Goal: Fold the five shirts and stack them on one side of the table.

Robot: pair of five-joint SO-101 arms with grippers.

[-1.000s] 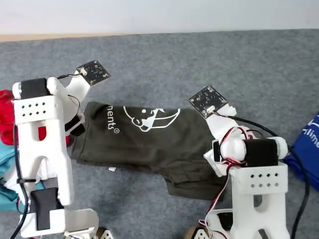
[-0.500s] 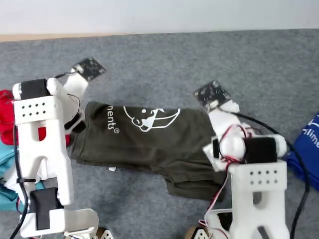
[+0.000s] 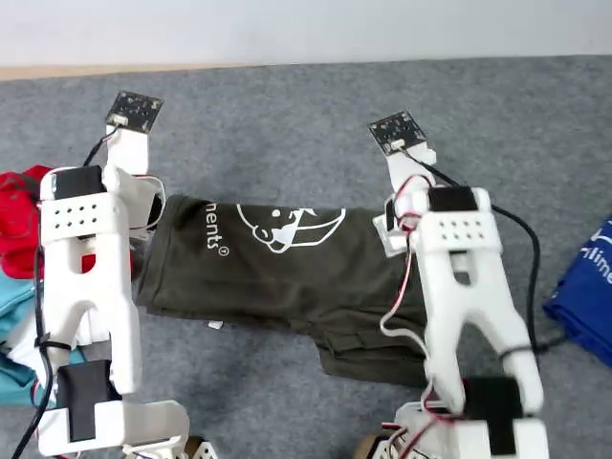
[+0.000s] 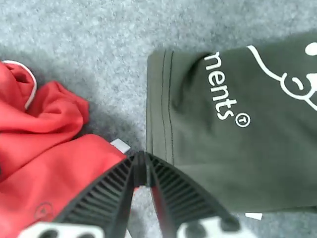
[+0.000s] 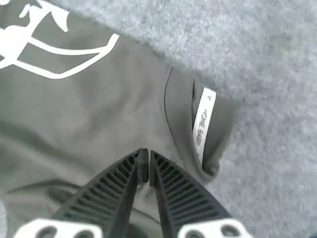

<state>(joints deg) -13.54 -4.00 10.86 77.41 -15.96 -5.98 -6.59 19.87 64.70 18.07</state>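
The left gripper [image 4: 142, 163] has its jaws pressed together with no cloth seen between them, the tips hanging over the spot where the red shirt [image 4: 44, 148] comes close to the hemmed edge of the dark olive shirt [image 4: 237, 148]. The right gripper [image 5: 144, 166] is likewise closed tip to tip and empty, poised above the olive shirt near its neck opening, where a white neck label [image 5: 203, 124] lies. In the high view the olive shirt [image 3: 287, 268] lies partly folded at the middle of the grey table [image 3: 287, 115], white print [image 3: 287, 228] facing up, between the left arm [image 3: 86, 268] and the right arm [image 3: 459, 258]. The red shirt lies crumpled at the table's left edge with a teal shirt [image 3: 11, 306] just below it, and a blue shirt [image 3: 588, 287] lies at the right edge, well apart from the olive one.
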